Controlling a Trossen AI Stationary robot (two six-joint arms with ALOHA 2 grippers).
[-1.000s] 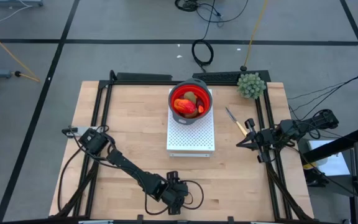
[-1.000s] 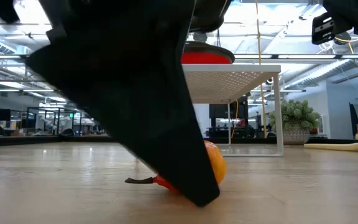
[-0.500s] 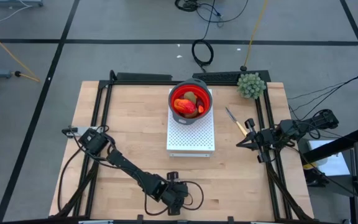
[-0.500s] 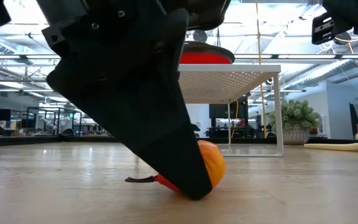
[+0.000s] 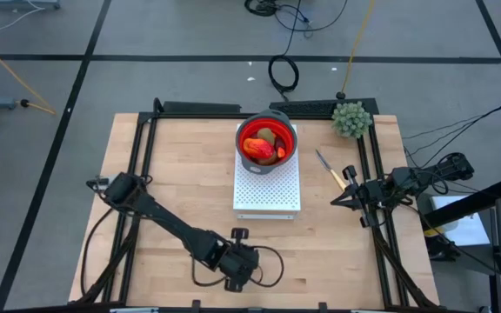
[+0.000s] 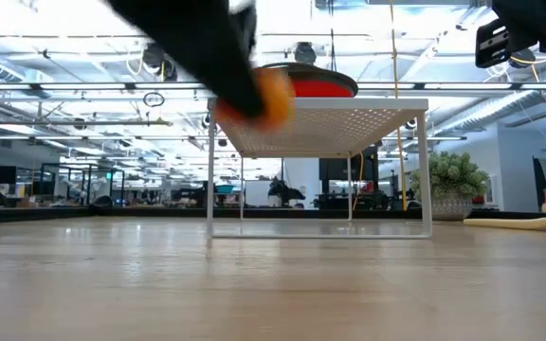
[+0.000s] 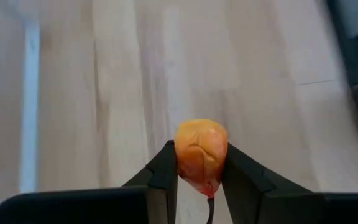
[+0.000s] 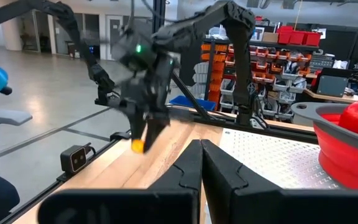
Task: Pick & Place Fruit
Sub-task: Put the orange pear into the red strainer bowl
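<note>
A small orange toy fruit (image 7: 201,151) is clamped between the dark fingers of the left gripper (image 7: 199,167) and held clear above the light wooden counter (image 5: 172,174), near its front edge. More fruit (image 5: 260,149) is seen in the red bowl (image 5: 291,139) on the white perforated stand (image 5: 268,191). The right gripper (image 8: 201,163) is held at the counter's right edge, its fingers pressed together on nothing.

You've got a blurry dark gripper (image 6: 254,90) up high with a small orange fruit (image 6: 275,98) in it, right in front of the white perforated rack (image 6: 349,123). On that rack sits a red bowl (image 6: 316,87); right of it, a green spiky plant (image 6: 455,175).
</note>
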